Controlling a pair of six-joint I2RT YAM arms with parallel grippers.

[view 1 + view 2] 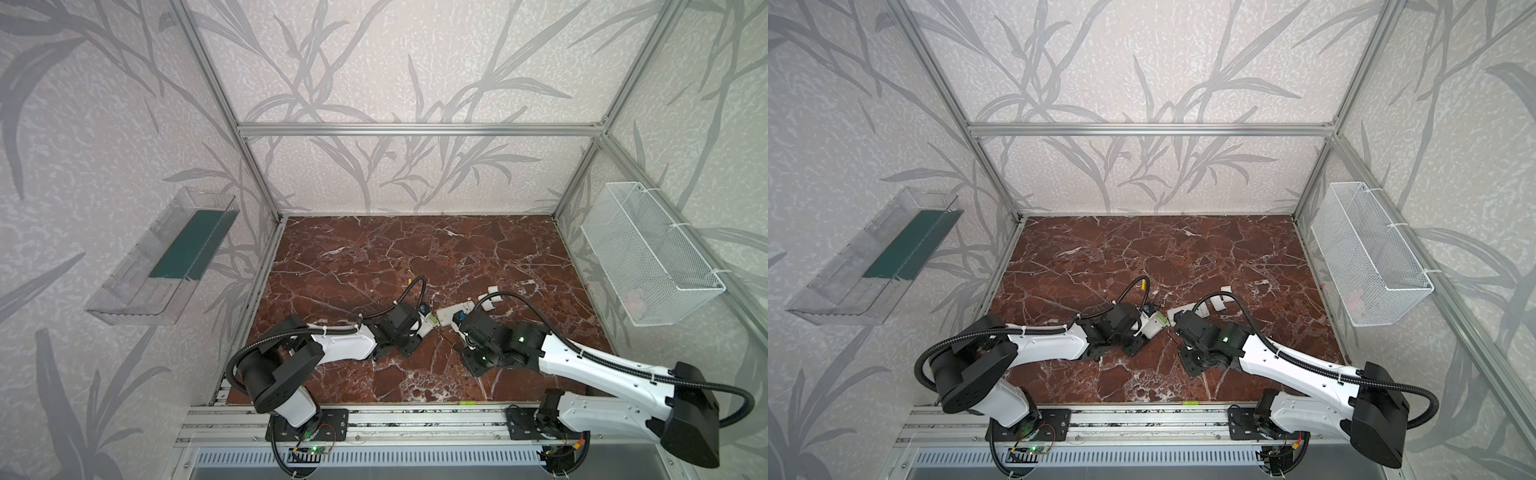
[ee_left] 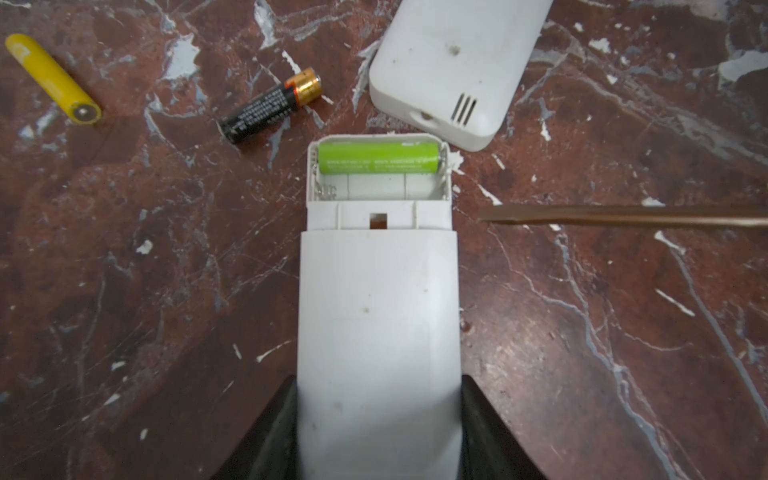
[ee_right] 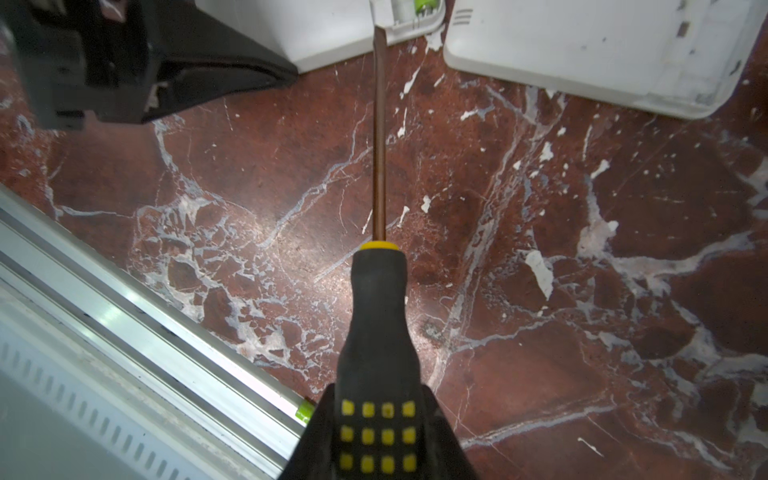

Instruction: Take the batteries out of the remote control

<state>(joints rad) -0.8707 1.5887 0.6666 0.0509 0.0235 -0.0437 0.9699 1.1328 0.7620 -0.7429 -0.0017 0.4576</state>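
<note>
Between the 2 arms, over the marble counter, the left jaws clamp the sides of a white remote whose open compartment holds 1 light green battery in the slot at the remote's end; the inner slot is empty. A yellow battery and a black-and-copper battery lie loose nearby. The right jaws grip a screwdriver by its handle, tip just beside the compartment wall. Levering too hard could flick that battery out to roll away, or twist the remote in its grip; a slip could gouge the spring contact or nudge the second remote.
</note>
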